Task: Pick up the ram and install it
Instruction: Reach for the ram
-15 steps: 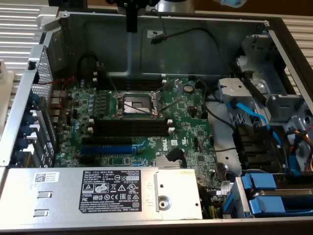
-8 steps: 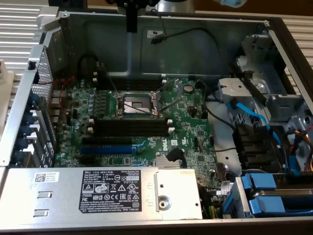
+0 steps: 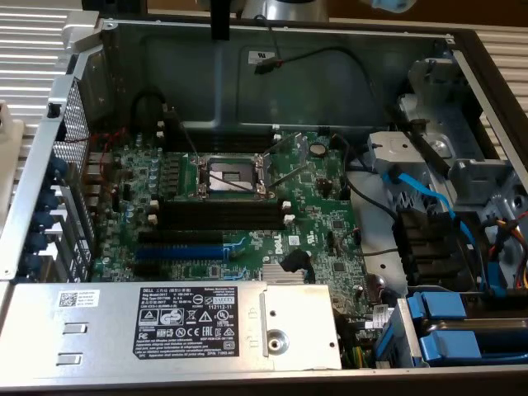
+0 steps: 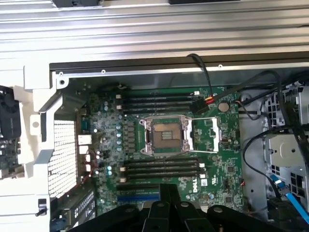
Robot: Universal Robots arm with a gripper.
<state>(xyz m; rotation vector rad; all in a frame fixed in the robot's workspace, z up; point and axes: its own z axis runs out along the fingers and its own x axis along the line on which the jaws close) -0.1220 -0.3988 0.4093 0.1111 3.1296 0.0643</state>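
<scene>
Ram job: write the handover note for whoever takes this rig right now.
Gripper: shut, above the motherboard; it holds nothing.
Memory slots on both sides of the CPU socket: all look empty, with their white end clips visible.
Done: no ram seated in any slot.
Left: get the ram into a slot and seat it.

exterior view looks steeply down into the open case (image 3: 206, 74), close in; wrist view looks down from higher, past the fingers (image 4: 159, 212); both share the motherboard (image 3: 318, 219) (image 4: 227, 174).
</scene>
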